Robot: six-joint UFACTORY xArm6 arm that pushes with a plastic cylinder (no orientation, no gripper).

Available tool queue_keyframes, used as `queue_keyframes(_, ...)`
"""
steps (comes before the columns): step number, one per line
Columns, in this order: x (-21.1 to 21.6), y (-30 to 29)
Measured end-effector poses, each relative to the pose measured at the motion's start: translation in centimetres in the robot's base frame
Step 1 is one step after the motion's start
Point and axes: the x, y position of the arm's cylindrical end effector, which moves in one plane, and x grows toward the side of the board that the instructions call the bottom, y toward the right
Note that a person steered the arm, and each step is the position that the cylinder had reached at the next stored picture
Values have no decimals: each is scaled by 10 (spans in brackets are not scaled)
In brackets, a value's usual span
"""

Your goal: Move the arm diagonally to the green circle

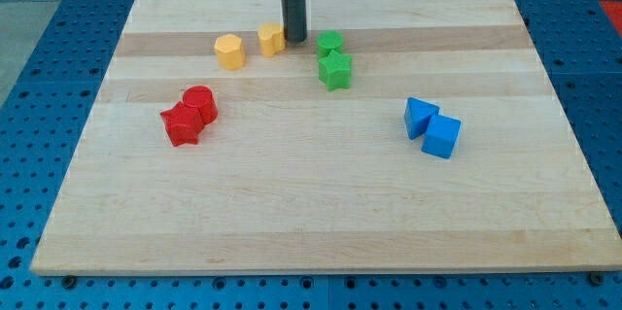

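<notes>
My tip (294, 39) is resting on the bench (311, 203) near the view's top, just right of a yellow block (271, 39) and seemingly touching its right side, though the rod is hiding the contact line, so I cannot tell for sure. There is no gripper on this arm, only the straight dark rod, so nothing is opening or closing and nothing is being held. To the view's right of my tip, and very slightly lower, the green circle (330, 43) is sitting close by but apart from the rod, with a green star (335, 71) touching it just below. A second yellow block (229, 51), six-sided by the look of it, is lying further to the view's left. Lower left, a red cylinder (200, 103) and a red star (182, 125) are pressing together, and to the lower right two blue blocks (432, 127) are sitting side by side, well apart from the rest. Judging by this layout, the approach appears to be in its last stretch: the tip is near the circle but not yet at it. The next move is calling for a short slide toward the view's right and slightly down, stopping at the circle's edge without shoving it into the star or dragging the yellow block along.
</notes>
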Motion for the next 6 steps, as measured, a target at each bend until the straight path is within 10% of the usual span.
queue_keyframes(6, -33, -16)
